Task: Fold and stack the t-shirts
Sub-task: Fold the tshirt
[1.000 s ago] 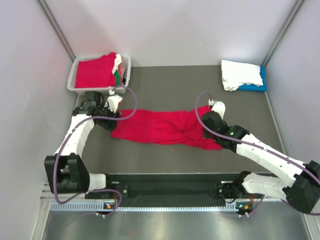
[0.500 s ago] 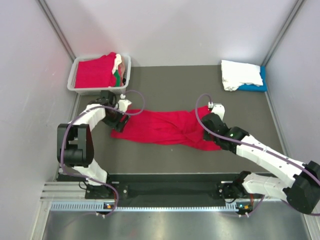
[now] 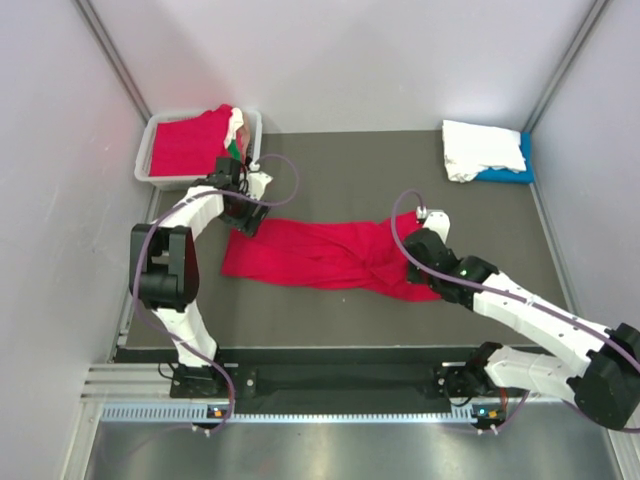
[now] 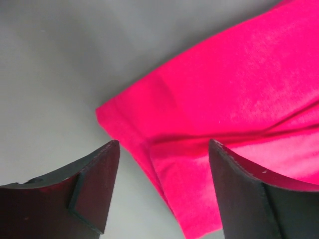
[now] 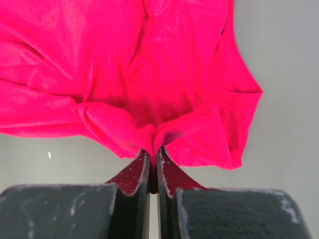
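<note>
From above, the red t-shirt [image 3: 320, 255] lies as a long, creased band across the dark tabletop [image 3: 380, 180] between the two arms. The left fingers [image 3: 245, 212] hang over its left end, near the pale tub [image 3: 160, 181] of red cloth. The right fingers [image 3: 415, 264] meet its right end, the grip hidden under the wrist. A folded white t-shirt [image 3: 483, 148] rests on a blue one [image 3: 508, 176] far right.

At the left wrist, the left fingers [image 4: 99, 174] stand wide apart and hold nothing. The shirt's hemmed corner [image 4: 149, 134] lies beneath the gap between them.

At the right wrist, the right fingers [image 5: 144, 169] are pinched on a bunched fold of the soft, matte red cloth [image 5: 149, 59].
</note>
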Robot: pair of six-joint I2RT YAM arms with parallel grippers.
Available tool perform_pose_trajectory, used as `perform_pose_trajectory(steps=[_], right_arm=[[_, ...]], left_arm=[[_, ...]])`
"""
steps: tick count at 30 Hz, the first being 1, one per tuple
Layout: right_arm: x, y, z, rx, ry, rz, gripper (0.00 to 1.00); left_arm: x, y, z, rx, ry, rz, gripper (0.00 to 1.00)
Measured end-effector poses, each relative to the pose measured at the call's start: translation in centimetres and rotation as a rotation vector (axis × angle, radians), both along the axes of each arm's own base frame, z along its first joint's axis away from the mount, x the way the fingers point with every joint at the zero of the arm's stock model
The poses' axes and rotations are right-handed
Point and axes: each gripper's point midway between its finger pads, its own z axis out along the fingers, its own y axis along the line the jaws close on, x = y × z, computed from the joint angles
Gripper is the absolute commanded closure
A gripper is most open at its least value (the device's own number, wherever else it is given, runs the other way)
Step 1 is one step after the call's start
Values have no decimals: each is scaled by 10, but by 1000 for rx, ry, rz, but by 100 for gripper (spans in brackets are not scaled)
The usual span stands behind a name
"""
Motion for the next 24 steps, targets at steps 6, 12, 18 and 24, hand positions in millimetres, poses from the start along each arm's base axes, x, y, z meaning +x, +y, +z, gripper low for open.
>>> perform_pose_trajectory(steps=[6, 12, 18, 24], right_arm=[[-1, -2, 5, 8, -17, -4, 100], [-3, -5, 0, -3, -7, -6, 100], [-3, -7, 1, -9, -10, -11, 100], [-3, -9, 1, -15, -12, -16, 100]], left_arm=[[-2, -1, -15, -8, 43, 18, 34], [-10, 0, -22, -7, 62, 21, 34], [-24, -1, -33, -18, 103, 28, 35], [-31, -1, -29, -25, 99, 30, 37]])
